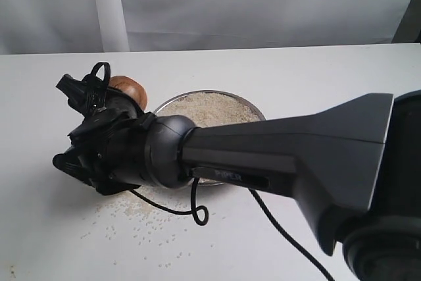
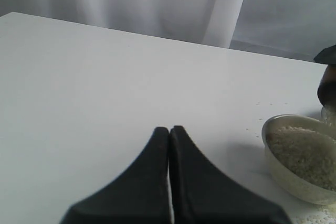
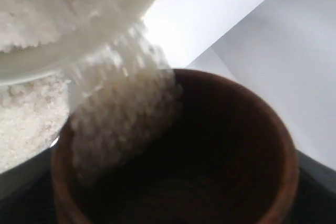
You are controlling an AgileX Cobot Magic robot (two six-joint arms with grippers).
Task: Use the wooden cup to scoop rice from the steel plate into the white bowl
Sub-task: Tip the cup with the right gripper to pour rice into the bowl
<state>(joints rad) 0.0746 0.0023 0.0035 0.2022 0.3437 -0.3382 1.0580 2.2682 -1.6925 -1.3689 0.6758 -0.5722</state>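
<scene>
Three views checked: exterior, left wrist, right wrist.
Exterior, right arm: you have it reaching from the right side across to the left of the white table [image 1: 329, 70]. Its dark body covers the near part of the plate.
Exterior, right gripper [image 1: 99, 97]: closed around the wooden cup [image 1: 128, 89]. Only the cup's rounded reddish-brown back shows past the gripper, just left of the plate.
Exterior, steel plate [image 1: 168, 102]: near the middle of the table and filled with rice [image 1: 214, 108]. The arm hides its front rim.
Exterior, spillage: loose grains [image 1: 141, 218] lie scattered on the table in front of the gripper, and a black cable [image 1: 171, 210] loops over them.
Exterior, white bowl: you cannot see it here.
Left wrist, left gripper [image 2: 169, 132]: fingers pressed together with nothing between them, over bare table.
Left wrist, white bowl [image 2: 283, 174]: standing on the table well aside from that gripper, with rice heaped inside. A few grains lie on the table near it.
Right wrist, cup: tilted, its dark mouth toward the camera. A bank of rice on its lip reaches the bowl's pale rim.
Right wrist, bowl: holds rice and touches the cup's stream. More rice lies beside it, apparently on the plate.
Right wrist, fingers: outside the picture, so you cannot check grip contact from this view.
</scene>
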